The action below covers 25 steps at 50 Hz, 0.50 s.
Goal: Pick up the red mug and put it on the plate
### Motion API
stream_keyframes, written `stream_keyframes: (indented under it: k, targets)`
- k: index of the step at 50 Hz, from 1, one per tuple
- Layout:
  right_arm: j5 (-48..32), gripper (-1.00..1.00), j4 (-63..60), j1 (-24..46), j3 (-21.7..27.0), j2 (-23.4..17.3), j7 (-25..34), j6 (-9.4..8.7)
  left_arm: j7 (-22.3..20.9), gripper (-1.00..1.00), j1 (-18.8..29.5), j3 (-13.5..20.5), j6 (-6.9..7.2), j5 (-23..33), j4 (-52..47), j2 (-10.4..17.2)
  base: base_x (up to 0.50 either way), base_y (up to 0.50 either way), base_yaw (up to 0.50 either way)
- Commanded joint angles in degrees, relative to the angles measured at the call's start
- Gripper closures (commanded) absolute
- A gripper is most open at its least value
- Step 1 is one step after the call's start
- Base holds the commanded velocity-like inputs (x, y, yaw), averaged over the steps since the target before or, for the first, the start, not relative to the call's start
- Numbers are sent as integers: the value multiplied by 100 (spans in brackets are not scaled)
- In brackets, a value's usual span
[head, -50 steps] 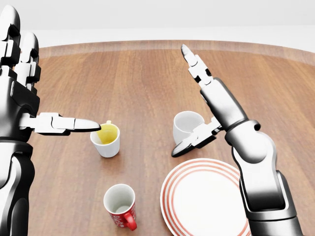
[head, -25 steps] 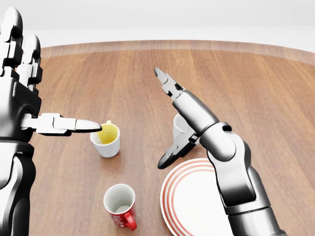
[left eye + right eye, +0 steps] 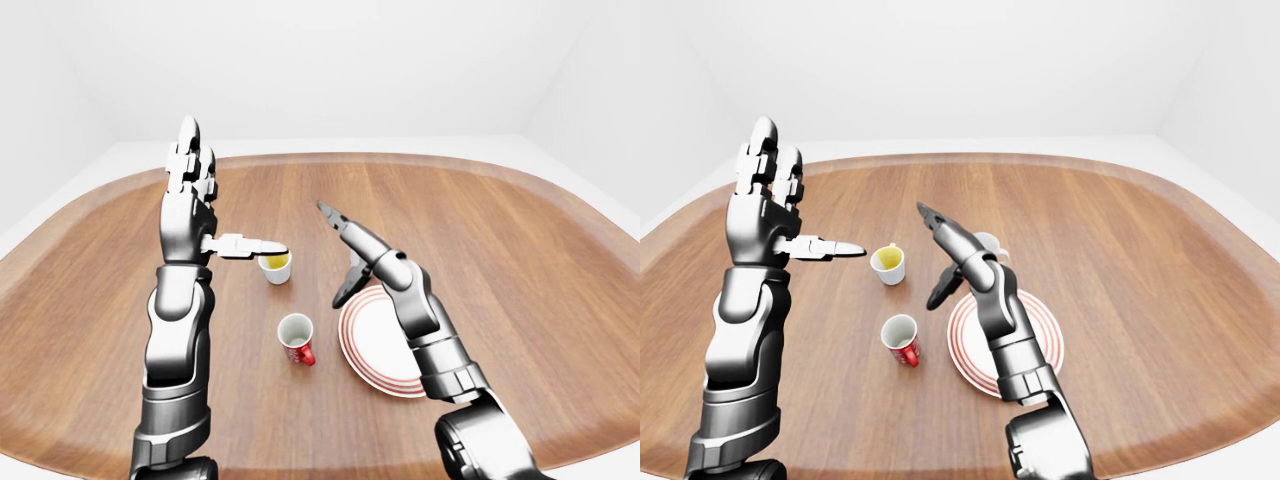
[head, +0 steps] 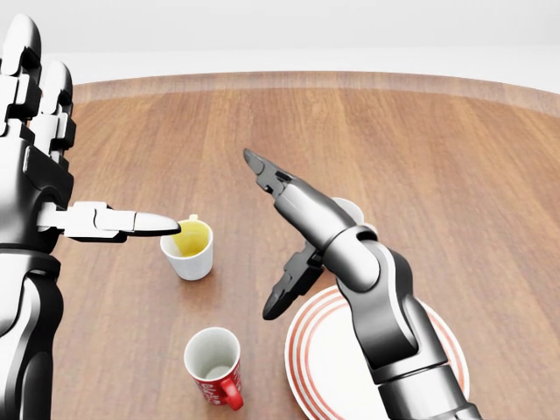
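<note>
Bearing unreadable white lettering, red mug (image 4: 216, 366) stands beside plate (image 4: 324, 367).

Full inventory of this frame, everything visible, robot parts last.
table: 1, brown wood with rounded edge, fills most of the head view
red mug: 1, red outside and white inside, upright, bottom left of centre in the head view, left of the plate
plate: 1, white with red rings, bottom right in the head view, partly covered by the right arm
yellow-lined mug: 1, white outside and yellow inside, above the red mug
white mug: 1, white, above the plate, mostly hidden behind the right arm
left hand: 1, silver and black, fingers open, raised at left, one finger pointing toward the yellow-lined mug
right hand: 1, silver and black, open, above the table between the mugs and plate
</note>
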<state>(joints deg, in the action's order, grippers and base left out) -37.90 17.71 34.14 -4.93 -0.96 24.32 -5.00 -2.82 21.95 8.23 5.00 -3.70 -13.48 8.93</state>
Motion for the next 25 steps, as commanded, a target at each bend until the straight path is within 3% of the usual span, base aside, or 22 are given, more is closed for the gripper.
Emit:
stream_keyframes:
  k: [1,25]
  targets:
    - [-264,-100,224,63,-111,169,59,0,-3,-100,22,-5,0,2,21,3,0,0,0]
    - [-390,-100,1521,326,-259,499,-331,0,1,-100,15,18,0,-36,-5,18,0,0,0]
